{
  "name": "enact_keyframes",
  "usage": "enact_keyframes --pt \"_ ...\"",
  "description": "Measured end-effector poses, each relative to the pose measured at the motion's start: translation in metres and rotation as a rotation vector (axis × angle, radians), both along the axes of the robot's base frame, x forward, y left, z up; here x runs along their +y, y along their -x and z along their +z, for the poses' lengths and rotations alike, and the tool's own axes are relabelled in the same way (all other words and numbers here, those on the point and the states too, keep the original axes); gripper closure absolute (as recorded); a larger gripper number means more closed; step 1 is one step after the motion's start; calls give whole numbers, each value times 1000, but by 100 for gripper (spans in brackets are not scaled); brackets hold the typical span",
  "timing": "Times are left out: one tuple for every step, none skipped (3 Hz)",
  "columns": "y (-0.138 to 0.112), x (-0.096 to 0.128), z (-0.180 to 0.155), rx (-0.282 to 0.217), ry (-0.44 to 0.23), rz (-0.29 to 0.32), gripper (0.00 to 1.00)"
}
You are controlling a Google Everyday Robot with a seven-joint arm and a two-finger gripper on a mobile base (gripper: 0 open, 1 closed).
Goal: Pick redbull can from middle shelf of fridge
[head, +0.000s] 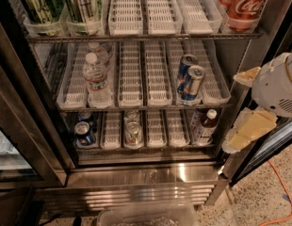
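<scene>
Gripper (pixel 234 111) hangs outside right edge of fridge (pixel 136 175), jaws wide, empty, redbull can (pixel 192 83) well apart.
</scene>
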State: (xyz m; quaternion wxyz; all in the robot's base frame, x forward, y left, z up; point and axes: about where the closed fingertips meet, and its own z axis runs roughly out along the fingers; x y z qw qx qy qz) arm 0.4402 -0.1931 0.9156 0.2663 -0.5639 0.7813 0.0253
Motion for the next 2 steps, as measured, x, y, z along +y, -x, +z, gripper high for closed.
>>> enact_keyframes --pt "1 0 -5 -43 -28 -36 0" --pt "4 6 -29 -101 -103 -91 0"
